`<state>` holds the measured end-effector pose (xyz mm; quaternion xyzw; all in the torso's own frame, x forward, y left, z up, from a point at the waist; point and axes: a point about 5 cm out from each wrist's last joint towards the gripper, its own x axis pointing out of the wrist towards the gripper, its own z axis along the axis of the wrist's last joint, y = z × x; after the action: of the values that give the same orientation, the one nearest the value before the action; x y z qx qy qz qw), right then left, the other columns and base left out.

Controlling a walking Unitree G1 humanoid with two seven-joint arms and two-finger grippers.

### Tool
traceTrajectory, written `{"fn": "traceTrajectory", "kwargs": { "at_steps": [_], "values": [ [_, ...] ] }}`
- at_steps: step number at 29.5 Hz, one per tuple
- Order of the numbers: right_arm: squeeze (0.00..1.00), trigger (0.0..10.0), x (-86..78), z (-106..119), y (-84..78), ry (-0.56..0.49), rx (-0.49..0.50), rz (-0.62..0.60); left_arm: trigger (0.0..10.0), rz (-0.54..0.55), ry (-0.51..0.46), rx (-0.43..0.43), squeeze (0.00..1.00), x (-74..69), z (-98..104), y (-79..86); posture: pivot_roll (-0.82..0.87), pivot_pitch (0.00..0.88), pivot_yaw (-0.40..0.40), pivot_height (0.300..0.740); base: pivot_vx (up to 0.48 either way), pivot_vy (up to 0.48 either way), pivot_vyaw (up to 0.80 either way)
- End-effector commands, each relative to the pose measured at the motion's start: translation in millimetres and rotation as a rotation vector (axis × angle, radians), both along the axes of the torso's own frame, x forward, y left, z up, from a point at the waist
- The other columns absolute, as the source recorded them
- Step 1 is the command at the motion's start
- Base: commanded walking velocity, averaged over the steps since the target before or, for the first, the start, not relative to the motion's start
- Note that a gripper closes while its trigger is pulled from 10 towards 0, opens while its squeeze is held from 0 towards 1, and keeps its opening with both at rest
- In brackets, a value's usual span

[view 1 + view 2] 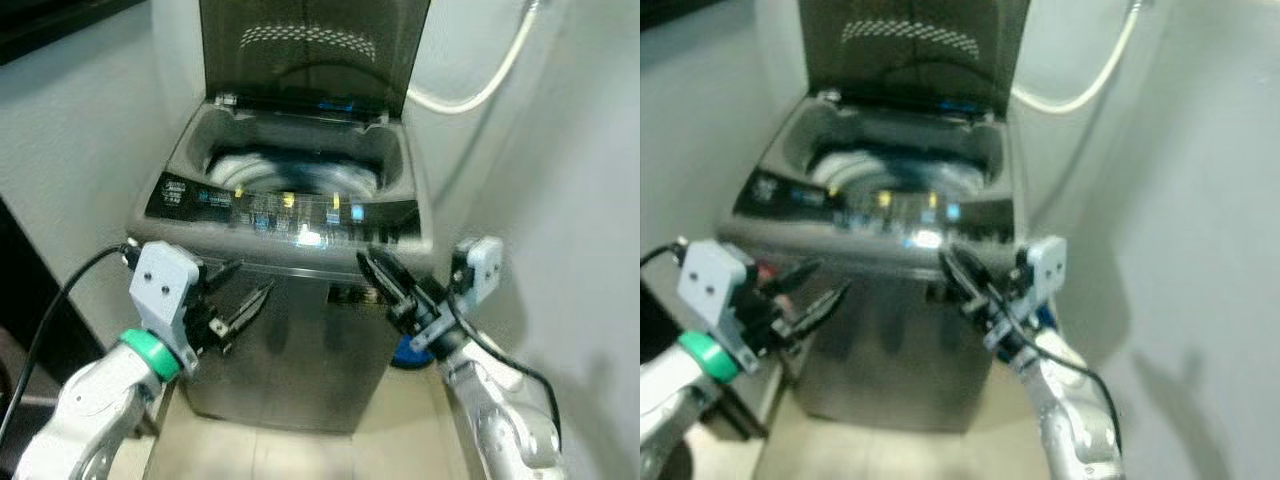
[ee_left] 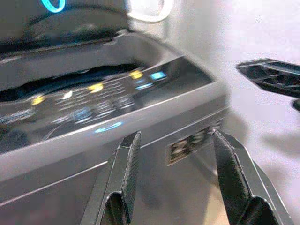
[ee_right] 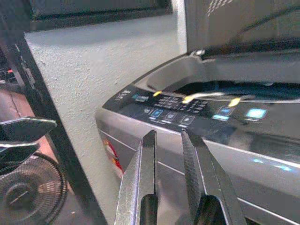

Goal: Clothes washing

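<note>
A: So, where's the washer [image 1: 290, 250]?

B: Just ahead of both grippers, lid [image 1: 310, 50] up, panel [image 1: 280, 212] lit above their tips.

A: Grippers?

B: Left gripper [image 1: 238, 298] spread wide; right gripper [image 1: 385, 275] nearly together, holding nothing.

A: Advice?

B: Probably a button press. Lift the right, go in slowly and square with one fingertip, and keep the left clear.

We hold both arms raised forward: our left gripper [image 1: 243, 284] spread wide, our right gripper [image 1: 372, 262] with fingers nearly together.
</note>
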<state>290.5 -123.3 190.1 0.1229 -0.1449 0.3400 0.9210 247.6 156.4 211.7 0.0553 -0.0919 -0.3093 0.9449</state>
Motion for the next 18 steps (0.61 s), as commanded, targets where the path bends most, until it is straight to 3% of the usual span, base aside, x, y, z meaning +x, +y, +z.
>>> {"fn": "traceTrajectory", "kwargs": {
  "at_steps": [1,6,18],
  "values": [
    [0.00,10.0,-1.2,-2.6,-0.6,0.002,-0.009,-0.008,10.0,0.000,0.003,0.012,0.00,-0.2,-1.2,-0.8,0.09,0.000,-0.013,0.740,-0.326,0.000,0.00],
    [0.00,10.0,-1.3,-3.4,-0.2,-0.005,-0.032,-0.010,10.0,0.001,0.006,0.012,0.00,0.1,-2.0,-1.5,0.09,0.000,-0.015,0.740,-0.294,0.000,0.11],
    [0.00,10.0,-4.2,-27.7,5.2,0.030,-0.169,-0.002,10.0,0.004,0.047,0.043,0.00,-0.5,-18.1,-9.0,0.09,0.000,-0.022,0.740,0.000,0.000,0.79]
  ]
}}
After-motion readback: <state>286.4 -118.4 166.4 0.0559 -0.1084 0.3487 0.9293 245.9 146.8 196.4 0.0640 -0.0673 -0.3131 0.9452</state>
